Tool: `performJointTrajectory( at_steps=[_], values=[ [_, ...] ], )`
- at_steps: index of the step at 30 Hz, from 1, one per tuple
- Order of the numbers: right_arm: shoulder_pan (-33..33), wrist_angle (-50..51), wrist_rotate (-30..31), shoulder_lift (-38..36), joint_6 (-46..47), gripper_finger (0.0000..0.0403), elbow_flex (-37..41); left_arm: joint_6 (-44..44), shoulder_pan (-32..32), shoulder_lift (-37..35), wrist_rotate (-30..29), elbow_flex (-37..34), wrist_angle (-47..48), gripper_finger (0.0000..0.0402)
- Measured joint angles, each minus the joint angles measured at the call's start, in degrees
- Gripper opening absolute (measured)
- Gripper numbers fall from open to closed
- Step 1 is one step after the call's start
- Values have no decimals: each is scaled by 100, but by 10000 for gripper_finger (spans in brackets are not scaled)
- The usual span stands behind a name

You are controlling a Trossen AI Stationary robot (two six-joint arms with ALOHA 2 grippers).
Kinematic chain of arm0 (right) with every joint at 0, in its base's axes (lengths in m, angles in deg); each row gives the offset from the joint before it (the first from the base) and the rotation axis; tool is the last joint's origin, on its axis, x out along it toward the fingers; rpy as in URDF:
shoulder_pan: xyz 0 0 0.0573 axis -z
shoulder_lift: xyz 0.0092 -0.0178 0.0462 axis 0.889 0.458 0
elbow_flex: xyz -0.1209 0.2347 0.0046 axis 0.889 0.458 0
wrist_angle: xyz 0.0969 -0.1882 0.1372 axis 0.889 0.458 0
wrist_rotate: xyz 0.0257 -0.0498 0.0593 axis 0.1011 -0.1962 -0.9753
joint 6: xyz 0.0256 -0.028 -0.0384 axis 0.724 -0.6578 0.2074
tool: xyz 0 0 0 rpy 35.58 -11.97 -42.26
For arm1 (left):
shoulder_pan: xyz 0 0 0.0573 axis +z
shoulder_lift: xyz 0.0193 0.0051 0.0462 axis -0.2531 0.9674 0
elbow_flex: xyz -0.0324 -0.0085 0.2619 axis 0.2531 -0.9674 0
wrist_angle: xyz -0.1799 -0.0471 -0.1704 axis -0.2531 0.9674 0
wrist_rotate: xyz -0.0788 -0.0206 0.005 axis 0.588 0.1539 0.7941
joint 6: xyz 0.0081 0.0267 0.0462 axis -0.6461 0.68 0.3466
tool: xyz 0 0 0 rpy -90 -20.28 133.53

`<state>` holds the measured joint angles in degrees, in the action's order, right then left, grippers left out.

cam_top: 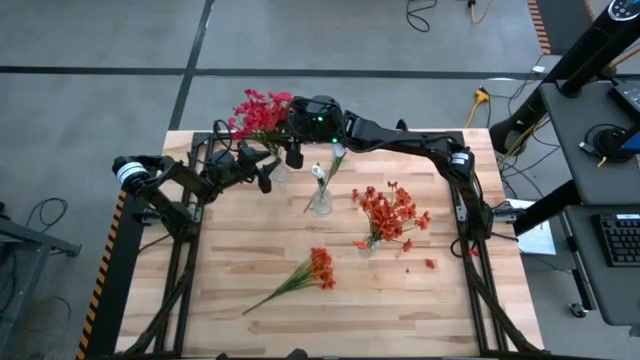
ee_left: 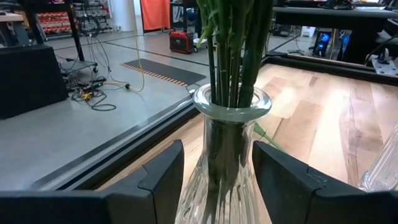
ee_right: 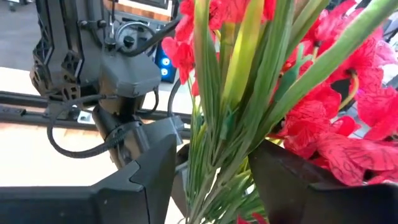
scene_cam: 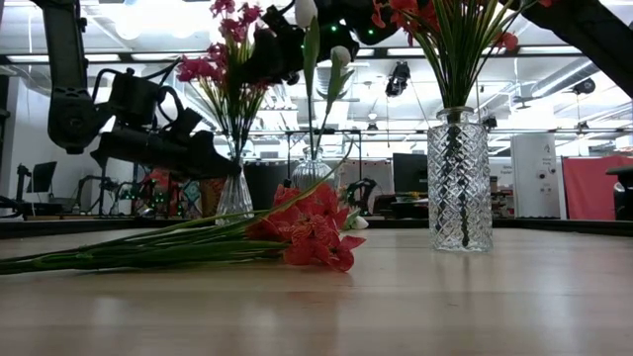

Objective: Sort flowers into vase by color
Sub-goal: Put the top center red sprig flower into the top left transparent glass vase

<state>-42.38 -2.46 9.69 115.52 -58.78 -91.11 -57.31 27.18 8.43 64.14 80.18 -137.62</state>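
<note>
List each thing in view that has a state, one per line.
Glass vase of crimson flowers: upright, stems inside.
Left gripper: straddling that vase's neck.
Right gripper: around the crimson stems.
Glass vase of orange-red flowers: upright, filled.
Glass vase of white buds: upright.
Loose orange-red stem: lying flat on the wooden table.

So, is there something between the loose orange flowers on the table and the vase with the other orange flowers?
Nothing visible. The loose orange flowers lie on bare wood just in front of that vase, and both grippers are away at the red-flower vase.
</note>
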Motion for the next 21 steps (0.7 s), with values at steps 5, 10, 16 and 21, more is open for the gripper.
performJointTrajectory(
  at_steps=[5,10,16,21],
  values=[
    [0,-40,48,9,14,184,2,2,0,0,14,55,-1,174],
    [2,-221,48,9,-1,169,2,2,0,0,20,61,13,174],
    [4,-254,47,11,-56,126,2,2,0,0,20,61,15,174],
    [7,-254,0,13,-137,86,2,2,0,0,22,61,17,174]
  ],
)
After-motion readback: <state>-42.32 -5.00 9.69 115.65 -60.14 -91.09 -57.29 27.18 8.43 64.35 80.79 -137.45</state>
